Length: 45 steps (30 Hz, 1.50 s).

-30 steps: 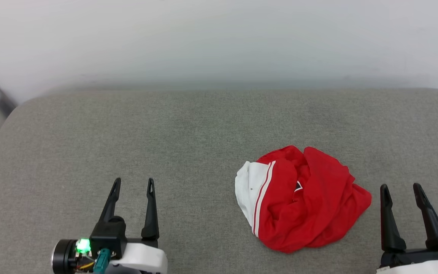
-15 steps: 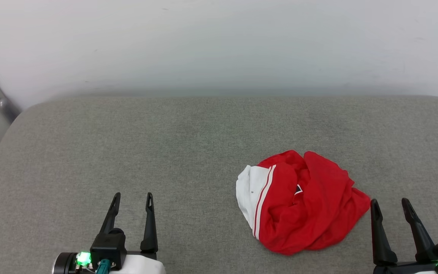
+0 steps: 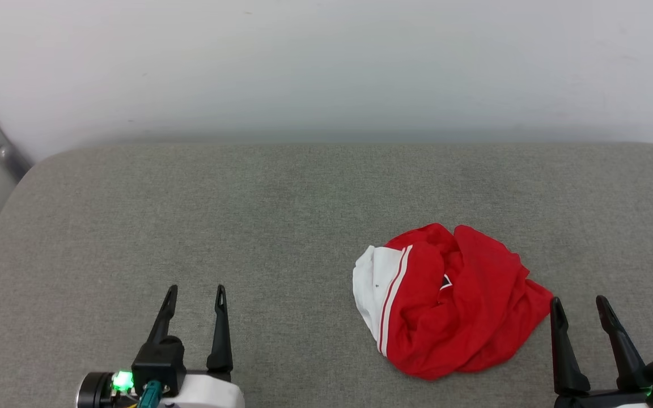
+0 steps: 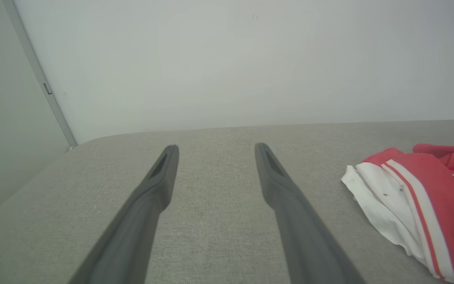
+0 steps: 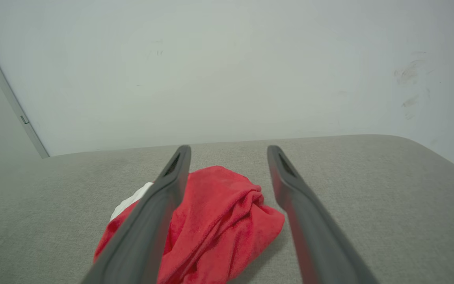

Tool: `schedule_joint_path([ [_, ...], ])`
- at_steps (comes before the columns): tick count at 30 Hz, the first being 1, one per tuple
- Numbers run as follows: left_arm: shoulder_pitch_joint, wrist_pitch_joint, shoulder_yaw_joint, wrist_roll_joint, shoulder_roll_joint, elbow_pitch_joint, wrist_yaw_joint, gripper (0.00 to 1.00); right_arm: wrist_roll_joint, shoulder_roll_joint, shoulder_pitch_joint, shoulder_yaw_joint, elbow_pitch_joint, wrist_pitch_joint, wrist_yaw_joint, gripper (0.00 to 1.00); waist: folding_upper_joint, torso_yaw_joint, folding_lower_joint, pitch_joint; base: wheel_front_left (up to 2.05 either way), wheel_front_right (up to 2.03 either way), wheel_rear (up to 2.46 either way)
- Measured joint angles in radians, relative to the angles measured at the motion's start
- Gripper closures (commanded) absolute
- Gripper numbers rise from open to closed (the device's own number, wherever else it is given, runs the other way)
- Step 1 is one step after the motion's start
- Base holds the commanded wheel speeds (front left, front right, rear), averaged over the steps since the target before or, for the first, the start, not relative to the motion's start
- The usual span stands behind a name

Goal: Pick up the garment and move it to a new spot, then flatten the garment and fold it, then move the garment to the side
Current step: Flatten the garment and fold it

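Head view: the garment [image 3: 451,300] is a crumpled heap on the grey padded surface [image 3: 247,215], sitting out around 4 o'clock from the middle of the pad. It's mostly red. A white sleeve with red-and-white striped trim sticks out on its 9 o'clock side, and a tiny bit of black-and-white print peeks from a fold near the centre.

The left gripper [image 3: 196,290] is down at 7 o'clock with its two dark fingers spread wide and nothing between them. It's well apart from the shirt. The right gripper [image 3: 579,301] is at 5 o'clock, also wide open and empty, with its inner fingertip just beside the red edge of the heap. I can't tell whether it actually touches the cloth.

In the left wrist view the shirt is off at 3 o'clock, white sleeve nearest. In the right wrist view the red bundle lies between and behind the fingers, leaning toward 7 o'clock. A plain pale wall [image 3: 326,62] runs along 12 o'clock.
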Motion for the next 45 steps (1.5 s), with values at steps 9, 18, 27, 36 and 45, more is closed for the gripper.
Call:
schedule_joint_path([
  [9, -0.21, 0.0, 0.012, 0.027, 0.036, 0.074, -0.081, 0.0, -0.006, 0.0, -0.019, 0.004, -0.005, 0.0, 0.0, 0.0, 0.0, -0.013, 0.0, 0.025, 0.0, 0.0, 0.0],
  [18, -0.553, 0.071, -0.027, 0.019, 0.077, 0.243, -0.195, 0.0, -0.002, 0.0, -0.066, 0.0, -0.014, 0.0, 0.0, 0.0, 0.0, -0.047, 0.0001, 0.096, 0.0, 0.0, 0.0],
  [27, -0.814, 0.38, -0.212, -0.071, 0.108, 0.349, -0.259, 0.0, 0.002, 0.0, -0.104, -0.002, -0.014, 0.0, 0.0, 0.0, 0.0, -0.091, 0.0002, 0.154, 0.0, 0.0, 0.0],
  [36, -0.96, 0.787, -0.656, -0.436, 0.226, 0.314, -0.26, 0.0, 0.002, 0.0, -0.15, -0.001, -0.02, 0.0, 0.0, 0.0, 0.0, -0.127, 0.0002, 0.214, 0.0, 0.0, 0.0],
  [45, -1.105, 1.049, -0.989, -0.651, 0.335, 0.272, -0.26, 0.0, 0.005, 0.0, -0.191, 0.013, -0.03, 0.0, 0.0, 0.0, 0.0, -0.166, 0.0001, 0.292, 0.0, 0.0, 0.0],
])
